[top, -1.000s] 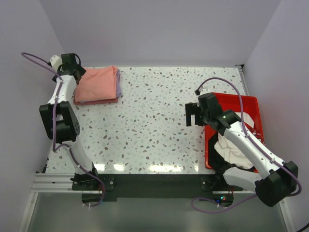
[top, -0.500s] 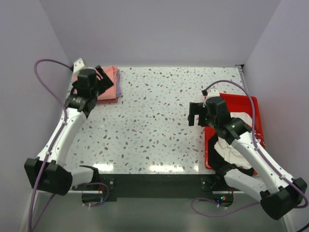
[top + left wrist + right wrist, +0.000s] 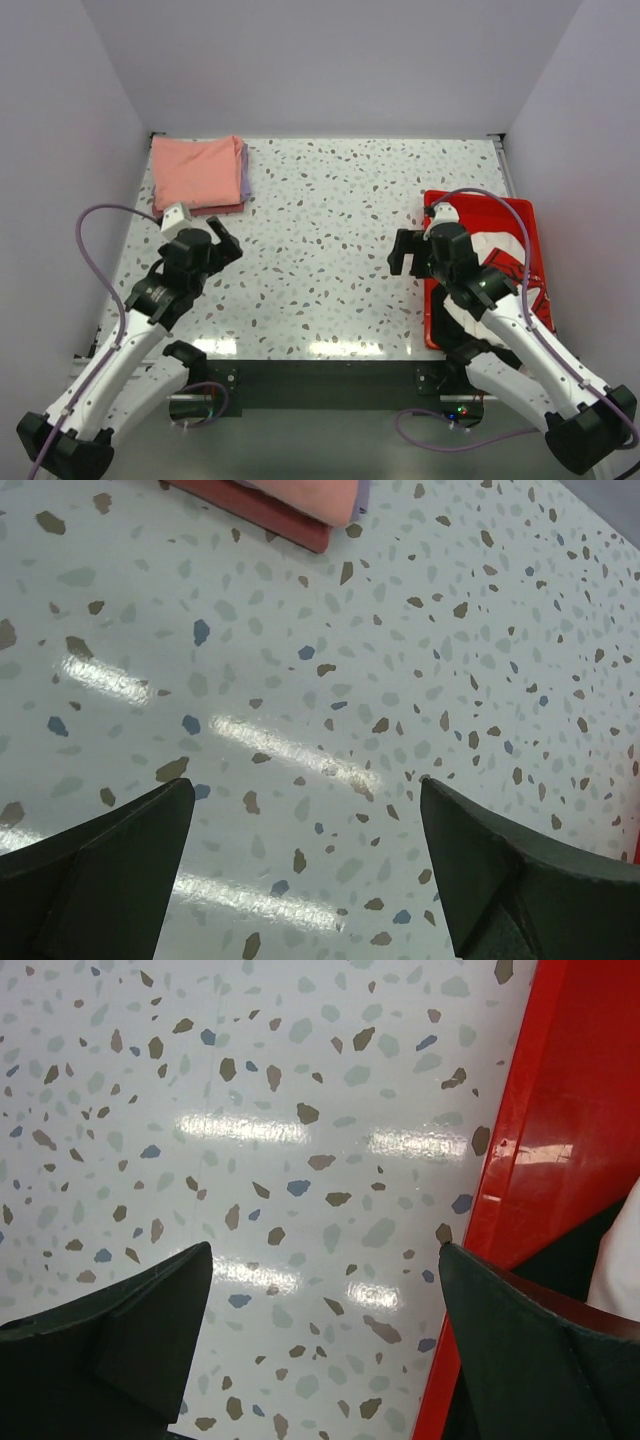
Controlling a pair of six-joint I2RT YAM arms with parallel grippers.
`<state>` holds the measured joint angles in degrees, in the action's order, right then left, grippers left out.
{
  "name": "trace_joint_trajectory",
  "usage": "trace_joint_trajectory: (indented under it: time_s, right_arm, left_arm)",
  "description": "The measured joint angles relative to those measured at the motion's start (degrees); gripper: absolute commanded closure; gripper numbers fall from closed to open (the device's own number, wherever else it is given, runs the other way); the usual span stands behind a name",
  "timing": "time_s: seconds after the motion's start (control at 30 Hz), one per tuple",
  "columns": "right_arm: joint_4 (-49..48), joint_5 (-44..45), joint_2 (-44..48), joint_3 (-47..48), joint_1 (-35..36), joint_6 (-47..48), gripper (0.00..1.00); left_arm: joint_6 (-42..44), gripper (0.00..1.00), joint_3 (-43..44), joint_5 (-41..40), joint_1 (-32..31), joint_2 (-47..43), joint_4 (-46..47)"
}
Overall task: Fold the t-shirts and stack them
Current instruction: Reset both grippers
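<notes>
We look down on a pale table speckled with brown, grey and blue chips. It is glossy enough to carry bright strips of reflected light along its near side. 3 plain lavender-grey walls close it in at the back and on both sides.

The left gripper hangs over bare tabletop with its jaws spread fully and nothing between them. In the left wrist view its 2 dark fingers frame only speckled surface. Well ahead of it and a little to its left, a folded stack lies in the table's far corner. A salmon-pink t-shirt is on top, and the edge of a lavender-purple t-shirt shows beneath it.

The right gripper is likewise wide open and holds nothing. It sits just beside the left rim of a red tray, which lies to its right. A crumpled white t-shirt fills the tray, partly hidden under the arm. The right wrist view shows the glossy tray rim beside its right finger, with a dark garment just inside it.

A purple cable loops off each arm.
</notes>
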<state>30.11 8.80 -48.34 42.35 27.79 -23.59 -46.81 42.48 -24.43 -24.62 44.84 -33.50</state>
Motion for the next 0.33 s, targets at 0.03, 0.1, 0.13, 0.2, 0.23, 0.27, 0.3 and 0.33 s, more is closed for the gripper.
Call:
trace_joint_trajectory:
  time_s: [0.03,0.1,0.13,0.2,0.23,0.27,0.3,0.33]
  right_arm:
    - [-0.2,0.0,0.0,-0.5,0.0,-0.4,0.01]
    - [-0.8,0.0,-0.2,-1.4,0.0,-1.5,0.01]
    - [-1.0,0.0,-0.2,-1.7,0.0,-1.8,0.01]
    - [-1.7,0.0,-0.4,-2.4,0.0,-2.5,0.01]
    - [-1.9,0.0,-0.4,-2.7,0.0,-2.7,0.01]
    - [-2.2,0.0,-0.4,-3.1,0.0,-3.1,0.01]
    - [-2.4,0.0,-0.3,-3.3,0.0,-3.2,0.01]
    - [-2.4,0.0,-0.3,-3.5,0.0,-3.4,0.01]
  left_arm:
    - [-0.6,0.00,-1.3,-0.9,0.0,-2.4,-1.2]
    - [-1.5,0.00,-3.3,-2.0,0.0,-6.4,-2.6]
    - [-1.9,0.00,-4.0,-2.5,0.0,-8.0,-3.1]
    - [-2.4,0.00,-4.9,-3.3,0.0,-10.3,-3.7]
    - [-2.7,0.00,-5.0,-3.6,0.0,-10.7,-4.0]
    - [-3.2,0.00,-5.0,-4.0,0.0,-10.8,-4.1]
    - [-3.3,0.00,-5.0,-4.3,0.0,-10.8,-4.3]
    - [-3.7,0.00,-5.0,-4.6,0.0,-10.7,-4.5]
